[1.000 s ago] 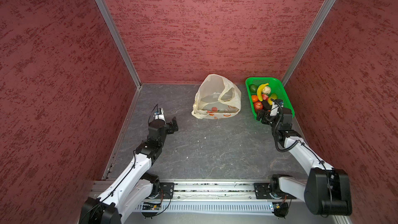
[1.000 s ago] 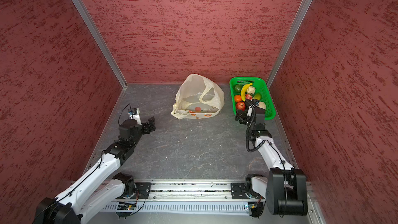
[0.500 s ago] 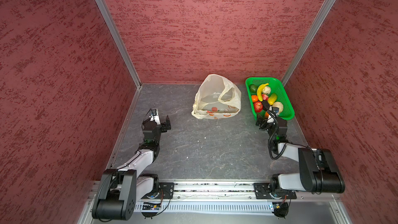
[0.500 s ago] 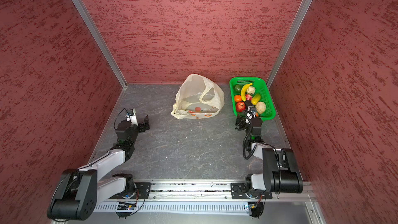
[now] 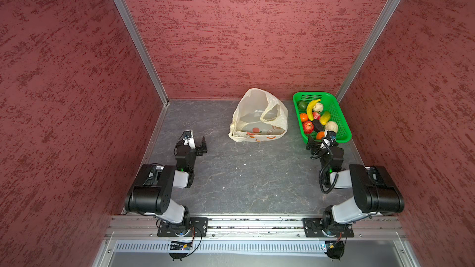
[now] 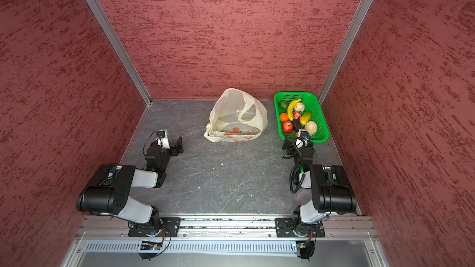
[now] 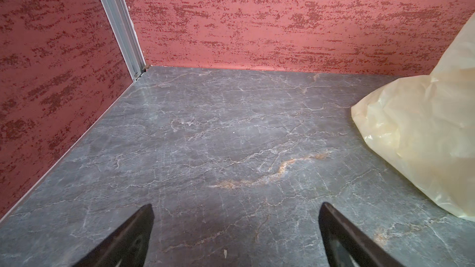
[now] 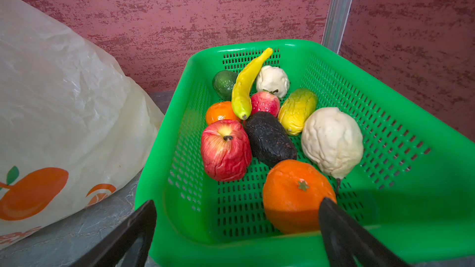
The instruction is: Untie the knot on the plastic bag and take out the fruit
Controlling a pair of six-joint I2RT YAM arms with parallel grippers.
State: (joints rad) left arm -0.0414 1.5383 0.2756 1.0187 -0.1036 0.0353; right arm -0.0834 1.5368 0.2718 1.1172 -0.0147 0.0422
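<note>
**Item 1. Bag** (image 5: 259, 118): cream, orange-fruit print. It sits at the rear middle of the table (image 5: 244, 173), just beside the basket. The mouth gapes upward.
- Knot: none visible. The handle loops (image 5: 273, 110) hang slack and separate.
- Contents: no fruit seen inside in either top view, though the crumpled near fold could hide a small piece.

**Item 2. Fruit** (image 8: 268, 138): all visible pieces lie in the green basket (image 5: 338, 114) at the rear right corner. They include:
- an apple (image 8: 225, 150)
- an orange (image 8: 295, 196) against the near wall
- a banana (image 8: 247, 83)
- a dark avocado
- a mango
- cream bumpy pieces

**Item 3. Right gripper** (image 8: 239, 201): fingers spread wide, holding nothing. It sits low, just short of the basket's near rim. In the wrist view one finger lines up with the orange and the other with the table outside the basket.

**Item 4. Left gripper** (image 7: 237, 205): fingers spread wide, holding nothing. It is over bare table, well apart from the bag, with the arm folded near its base.

**Condition:** the task looks complete.

**Hazards:**
- If the right gripper moves forward or down, a finger could catch the rim. That could shove or tip the light basket and spill fruit.
- The bag is thin and looks empty. A passing arm could snag a loop and drag it.
- A piece hidden in the fold would be left behind.
</note>
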